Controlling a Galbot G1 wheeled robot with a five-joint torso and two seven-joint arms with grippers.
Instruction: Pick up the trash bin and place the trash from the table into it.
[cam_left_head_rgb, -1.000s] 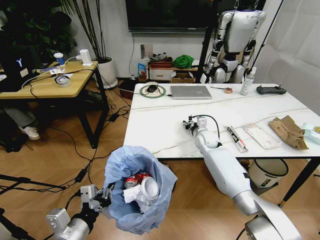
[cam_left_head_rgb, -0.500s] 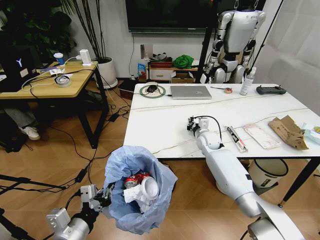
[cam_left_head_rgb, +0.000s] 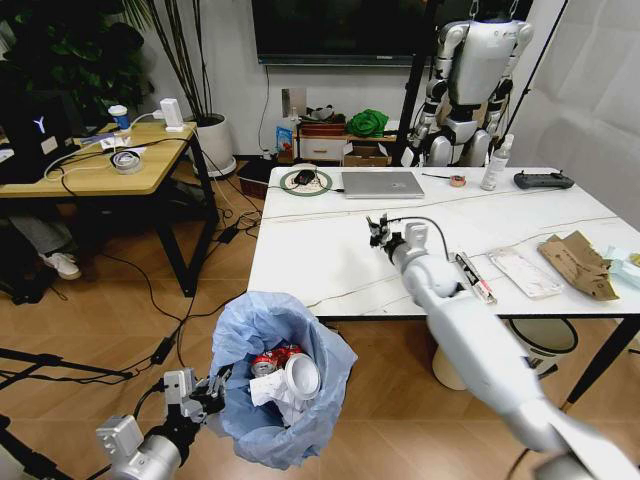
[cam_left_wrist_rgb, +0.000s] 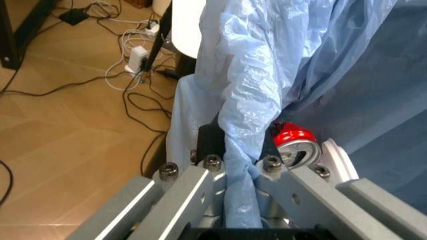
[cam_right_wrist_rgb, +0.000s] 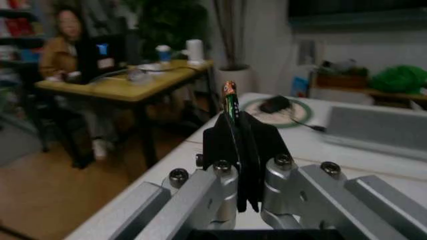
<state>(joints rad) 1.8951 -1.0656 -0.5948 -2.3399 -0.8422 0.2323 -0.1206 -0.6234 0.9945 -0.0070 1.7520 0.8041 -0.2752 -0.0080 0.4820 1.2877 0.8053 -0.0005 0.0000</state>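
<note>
The trash bin (cam_left_head_rgb: 280, 385), lined with a crinkled light-blue bag, hangs above the floor in front of the table's left end. My left gripper (cam_left_head_rgb: 207, 390) is shut on its bag rim (cam_left_wrist_rgb: 237, 165). A crushed red can (cam_left_head_rgb: 268, 362) (cam_left_wrist_rgb: 292, 140) and white wrappers lie inside. My right gripper (cam_left_head_rgb: 378, 232) is raised above the table's middle, shut on a small battery. More trash lies on the table's right part: torn brown cardboard (cam_left_head_rgb: 578, 262), clear packaging (cam_left_head_rgb: 525, 270) and a narrow stick-like wrapper (cam_left_head_rgb: 473, 277).
At the table's back lie a silver laptop (cam_left_head_rgb: 381, 184), a black controller (cam_left_head_rgb: 541, 180), a white bottle (cam_left_head_rgb: 494, 163) and a round green mat (cam_left_head_rgb: 304, 181). A white bin with a black rim (cam_left_head_rgb: 548, 338) stands under the table. A wooden desk (cam_left_head_rgb: 100, 165) and floor cables are at left.
My right gripper has lifted off the tabletop and moved a little farther back, now holding a small battery. The bin in my left gripper has shifted only slightly.
</note>
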